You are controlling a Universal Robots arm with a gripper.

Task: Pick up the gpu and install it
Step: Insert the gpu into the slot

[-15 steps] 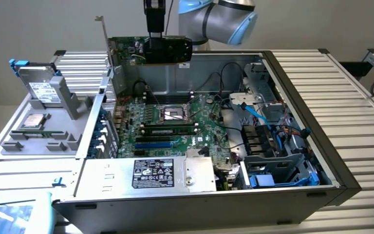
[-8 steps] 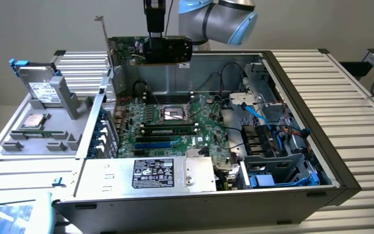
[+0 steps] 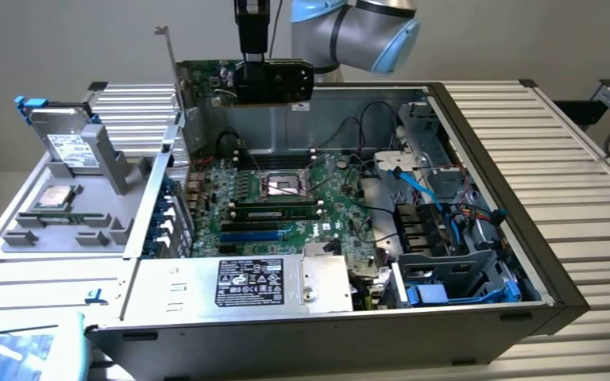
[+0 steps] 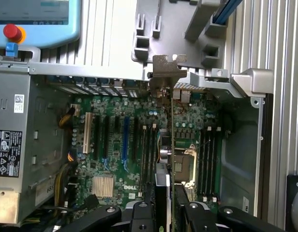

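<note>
The gpu [image 3: 268,82] hangs in the air above the back of the open computer case, with its green board, black fan block and silver end bracket [image 3: 167,55] towards the exterior view's left. My gripper [image 3: 254,62] comes down from above and is shut on the card's top edge. In the wrist view the gpu [image 4: 161,181] appears edge-on between my gripper [image 4: 164,212] fingers, with its bracket [image 4: 164,70] over the case's rear wall. Below lies the green motherboard [image 4: 120,145] with a blue slot [image 4: 126,140] and a white slot [image 4: 84,133]. The card is clear of the board.
A silver power supply [image 3: 252,286] with a black label fills the case's front. Blue and black cables [image 3: 422,186] and drive bays sit at the exterior view's right. A hard drive [image 3: 67,147] stands on a grey holder outside the case. A pendant with a red button [image 4: 12,32] lies nearby.
</note>
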